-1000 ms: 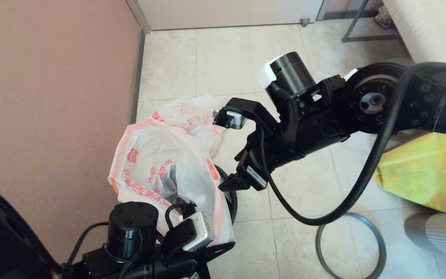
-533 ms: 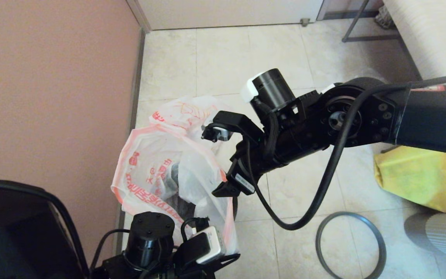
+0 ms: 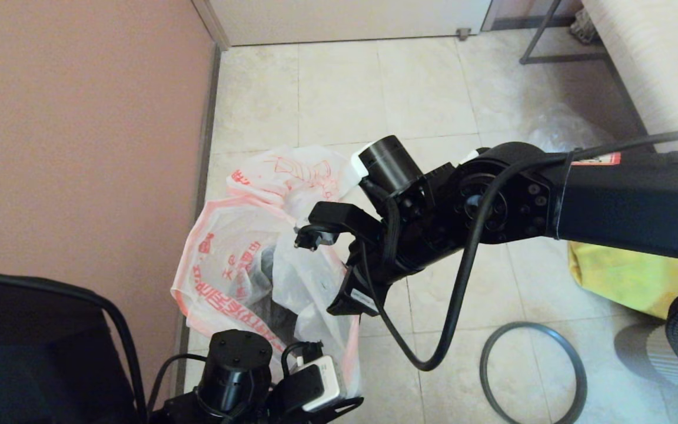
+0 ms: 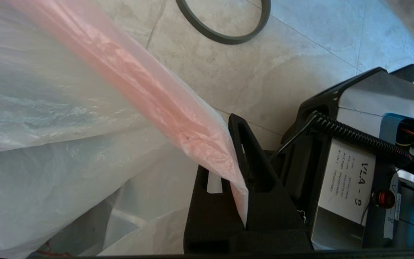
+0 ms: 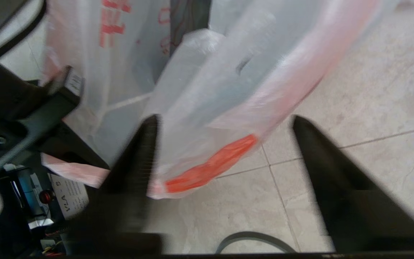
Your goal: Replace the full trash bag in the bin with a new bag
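A thin milky-white plastic bag with an orange-pink mouth band point(image 3: 315, 282) hangs at lower centre of the head view, with red print on it point(image 3: 227, 271). It looks light, limp and slippery, best pinched at the doubled band. The left gripper point(image 4: 235, 201) is clamped on that band. The right gripper point(image 5: 225, 172) is spread wide around another part of the same edge, near a loose grey hoop point(image 3: 533, 371) on the tiled floor point(image 3: 339, 88).
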Robot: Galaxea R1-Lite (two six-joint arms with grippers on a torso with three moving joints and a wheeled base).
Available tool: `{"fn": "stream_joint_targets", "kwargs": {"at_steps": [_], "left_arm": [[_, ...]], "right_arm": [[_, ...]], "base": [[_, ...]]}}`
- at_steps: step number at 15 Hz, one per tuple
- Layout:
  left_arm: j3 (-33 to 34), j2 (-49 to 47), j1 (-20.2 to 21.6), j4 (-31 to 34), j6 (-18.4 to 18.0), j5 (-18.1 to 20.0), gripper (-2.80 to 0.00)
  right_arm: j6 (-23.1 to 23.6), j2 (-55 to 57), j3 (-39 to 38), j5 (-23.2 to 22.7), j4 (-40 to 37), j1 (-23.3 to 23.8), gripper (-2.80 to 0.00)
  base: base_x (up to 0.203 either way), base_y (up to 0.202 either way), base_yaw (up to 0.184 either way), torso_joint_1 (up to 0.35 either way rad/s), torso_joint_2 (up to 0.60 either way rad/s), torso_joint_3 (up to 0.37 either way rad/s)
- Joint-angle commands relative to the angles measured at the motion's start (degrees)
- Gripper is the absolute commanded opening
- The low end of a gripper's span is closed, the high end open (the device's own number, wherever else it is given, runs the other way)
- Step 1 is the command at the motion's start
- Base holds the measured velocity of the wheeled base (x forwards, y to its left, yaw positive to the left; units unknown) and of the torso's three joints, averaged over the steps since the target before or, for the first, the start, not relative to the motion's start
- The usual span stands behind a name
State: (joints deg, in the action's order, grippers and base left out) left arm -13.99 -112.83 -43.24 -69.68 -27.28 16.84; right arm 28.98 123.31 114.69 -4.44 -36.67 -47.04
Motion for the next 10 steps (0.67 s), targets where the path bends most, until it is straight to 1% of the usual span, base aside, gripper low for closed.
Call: {"fn": "stream_joint_targets", "kwargs": {"at_steps": [1, 5, 7, 8, 10], "left_arm": [[0.2, -0.5, 0.0, -0.5, -0.1, 0.1, -2.8], [0.3, -0.5, 0.0, -0.6, -0.1, 0.0, -2.8], [0.4, -0.5, 0.2, -1.0, -0.1, 0.0, -2.8], [0.7, -0.6, 0.5, -1.1, -0.1, 0.0, -2.8], [1.2, -0.8, 2.7, -1.2, 0.1, 0.3, -2.8]], "right_arm": [[0.2, 0.7, 0.1, 0.0, -0.2, 0.0, -2.8], [0.2, 0.5, 0.0, -0.1, -0.4, 0.0, -2.8], [0.1, -0.2, 0.0, -1.0, -0.5, 0.4, -2.8], [-0.1, -0.7, 0.0, -2.2, -0.6, 0.7, -2.8], [-2.1, -2.0, -0.1, -6.9, -1.4, 2.3, -2.8]], "base": [[0.0, 0.0, 0.0, 0.0, 0.0, 0.0], [0.0, 0.0, 0.0, 0.0, 0.0, 0.0], [0.0, 0.0, 0.0, 0.0, 0.0, 0.0], [0.0, 0.0, 0.0, 0.0, 0.0, 0.0], [0.0, 0.0, 0.0, 0.0, 0.0, 0.0]]}}
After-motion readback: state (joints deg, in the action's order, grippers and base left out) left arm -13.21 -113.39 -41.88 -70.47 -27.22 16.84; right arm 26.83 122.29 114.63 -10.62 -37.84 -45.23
